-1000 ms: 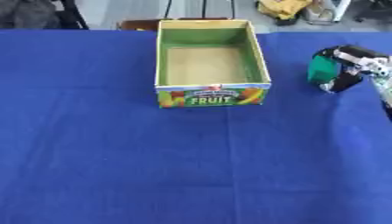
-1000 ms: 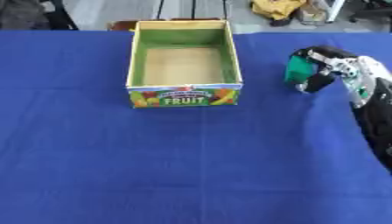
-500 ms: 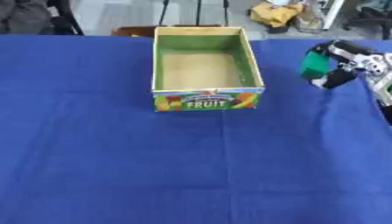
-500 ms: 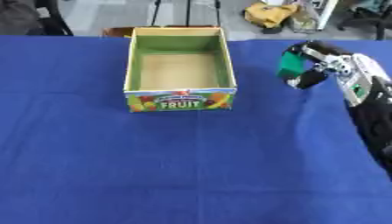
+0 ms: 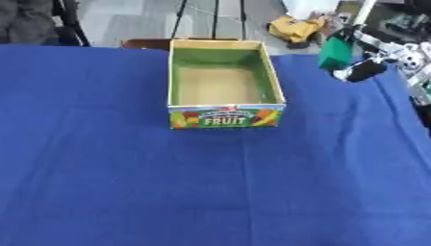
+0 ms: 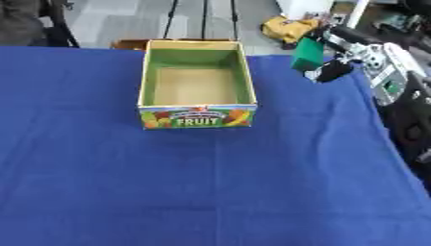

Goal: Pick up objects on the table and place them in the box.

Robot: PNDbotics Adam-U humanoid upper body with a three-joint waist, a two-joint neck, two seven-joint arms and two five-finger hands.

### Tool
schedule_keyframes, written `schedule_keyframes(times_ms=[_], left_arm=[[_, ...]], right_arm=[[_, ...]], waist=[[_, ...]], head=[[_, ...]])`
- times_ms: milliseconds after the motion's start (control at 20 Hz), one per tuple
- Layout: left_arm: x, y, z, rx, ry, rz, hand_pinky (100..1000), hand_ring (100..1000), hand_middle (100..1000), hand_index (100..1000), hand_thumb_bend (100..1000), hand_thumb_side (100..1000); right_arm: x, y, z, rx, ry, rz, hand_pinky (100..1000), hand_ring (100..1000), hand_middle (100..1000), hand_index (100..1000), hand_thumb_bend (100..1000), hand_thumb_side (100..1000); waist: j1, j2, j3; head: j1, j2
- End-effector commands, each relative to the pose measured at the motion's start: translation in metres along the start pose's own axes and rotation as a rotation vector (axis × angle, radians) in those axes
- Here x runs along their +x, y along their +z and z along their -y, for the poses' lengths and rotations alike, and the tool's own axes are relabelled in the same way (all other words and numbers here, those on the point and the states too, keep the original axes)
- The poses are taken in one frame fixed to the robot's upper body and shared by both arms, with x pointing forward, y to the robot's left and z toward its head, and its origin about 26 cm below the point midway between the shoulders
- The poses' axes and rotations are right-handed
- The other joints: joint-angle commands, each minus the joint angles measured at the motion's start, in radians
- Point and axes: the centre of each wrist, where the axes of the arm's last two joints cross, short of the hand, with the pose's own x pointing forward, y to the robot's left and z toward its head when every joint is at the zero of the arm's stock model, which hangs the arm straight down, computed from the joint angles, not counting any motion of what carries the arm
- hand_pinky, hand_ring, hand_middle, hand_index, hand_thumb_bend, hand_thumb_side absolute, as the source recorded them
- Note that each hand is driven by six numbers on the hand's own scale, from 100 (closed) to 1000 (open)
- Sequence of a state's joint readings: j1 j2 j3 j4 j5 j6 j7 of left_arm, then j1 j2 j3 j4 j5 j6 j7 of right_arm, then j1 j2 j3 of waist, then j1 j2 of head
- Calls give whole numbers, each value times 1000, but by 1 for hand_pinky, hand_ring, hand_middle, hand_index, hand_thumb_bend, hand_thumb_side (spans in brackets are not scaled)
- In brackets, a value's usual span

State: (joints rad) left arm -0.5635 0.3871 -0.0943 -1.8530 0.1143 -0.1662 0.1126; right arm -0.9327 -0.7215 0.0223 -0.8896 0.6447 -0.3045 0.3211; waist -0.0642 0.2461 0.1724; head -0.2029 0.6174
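An open cardboard box [image 5: 224,116] with green inner walls and a "FRUIT" label stands at the far middle of the blue table [image 5: 126,182]; its floor looks bare. My right hand [image 6: 341,60] comes in from the upper right, raised off the cloth, fingers curled round a small green object [image 6: 307,54]. The object hangs just right of the box's far right corner, outside it. My left hand does not show in either view.
Beyond the table's far edge lie a yellow item [image 5: 296,29] on the floor, stand legs and a dark chair [image 5: 33,21] at the upper left. My right forearm [image 6: 417,120] runs along the table's right edge.
My right hand has carried the green object up and leftward, closer to the box's far right corner. The camera has also tilted, shifting the whole picture.
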Motion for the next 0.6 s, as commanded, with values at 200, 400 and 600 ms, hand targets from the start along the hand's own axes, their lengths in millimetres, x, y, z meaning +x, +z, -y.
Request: schedule_keyframes(times_ms=[200,400,600], left_arm=[[2,-2,0,-5,3,17,685,569,569,789,646,969],[2,-2,0,-5,4,16,685,569,569,789,646,969],[3,-5,8,-15,32,29,685,569,569,788,645,968]], right_arm=[[40,-19,30,-73,14,143,100,152,286,484,100,165],[48,-23,32,-71,19,162,100,152,286,484,100,165],[78,-43,23,-30,25,235,117,182,311,506,100,195]], waist=[[-3,-32,2],[-4,-33,2],[-4,-30,41]], head=[[-13,2],[-14,1],[-39,-21]])
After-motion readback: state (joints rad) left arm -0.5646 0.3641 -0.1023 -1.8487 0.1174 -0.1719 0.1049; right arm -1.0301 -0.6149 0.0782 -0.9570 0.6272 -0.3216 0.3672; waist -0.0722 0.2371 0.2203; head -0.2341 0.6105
